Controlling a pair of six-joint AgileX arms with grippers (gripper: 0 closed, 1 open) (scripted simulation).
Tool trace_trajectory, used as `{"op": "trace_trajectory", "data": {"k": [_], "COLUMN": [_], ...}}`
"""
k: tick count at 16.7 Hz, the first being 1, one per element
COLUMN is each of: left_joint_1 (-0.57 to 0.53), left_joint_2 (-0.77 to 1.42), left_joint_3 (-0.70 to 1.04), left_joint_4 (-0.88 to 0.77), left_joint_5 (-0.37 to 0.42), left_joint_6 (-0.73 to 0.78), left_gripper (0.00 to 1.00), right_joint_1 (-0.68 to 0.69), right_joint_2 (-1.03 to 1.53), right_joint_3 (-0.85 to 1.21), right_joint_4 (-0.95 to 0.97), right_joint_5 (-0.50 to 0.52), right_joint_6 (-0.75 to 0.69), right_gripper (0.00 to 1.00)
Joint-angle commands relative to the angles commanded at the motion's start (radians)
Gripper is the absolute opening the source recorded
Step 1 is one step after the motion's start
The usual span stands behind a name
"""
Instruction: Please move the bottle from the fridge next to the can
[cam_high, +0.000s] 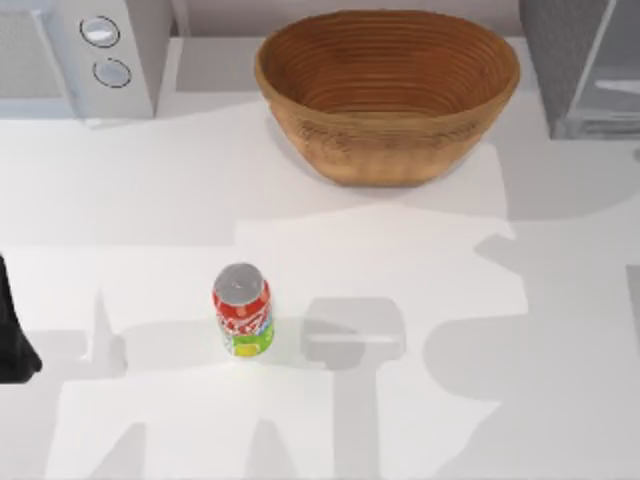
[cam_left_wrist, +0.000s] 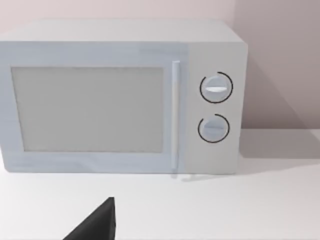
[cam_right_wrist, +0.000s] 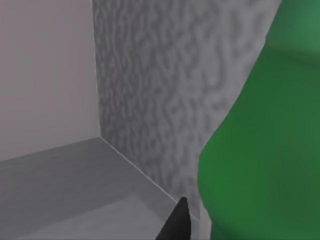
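Note:
The red can (cam_high: 242, 310) with a silver top stands upright on the white table, left of centre. At the table's back right corner is the grey fridge (cam_high: 585, 70), partly in view with its pale door panel. In the right wrist view the green bottle (cam_right_wrist: 260, 150) looms very close, standing inside the fridge beside the mottled grey inner wall (cam_right_wrist: 150, 75). A dark part of my right gripper (cam_right_wrist: 175, 225) shows just beside the bottle's body. My left arm (cam_high: 10, 340) is parked at the table's left edge, and its gripper (cam_left_wrist: 95, 227) faces the microwave.
A white microwave (cam_high: 85, 55) with two round knobs stands at the back left. A large woven basket (cam_high: 388, 90) sits at the back centre, between the microwave and the fridge. Bare white table surrounds the can.

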Motion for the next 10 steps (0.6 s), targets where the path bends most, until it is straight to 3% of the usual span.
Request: {"op": "trace_trajectory", "data": {"k": [5, 10], "left_joint_1": [0.0, 0.0], "left_joint_2": [0.0, 0.0], "left_joint_3": [0.0, 0.0], "left_joint_4": [0.0, 0.0], "left_joint_5": [0.0, 0.0], "left_joint_6": [0.0, 0.0], "left_gripper": [1.0, 1.0], "right_joint_1": [0.04, 0.302], "right_joint_2": [0.012, 0.061], "right_joint_3": [0.0, -0.034], "right_joint_4": [0.007, 0.059], "right_joint_5": [0.022, 0.151], "right_joint_6": [0.005, 0.025], "right_gripper": [0.0, 0.0]}}
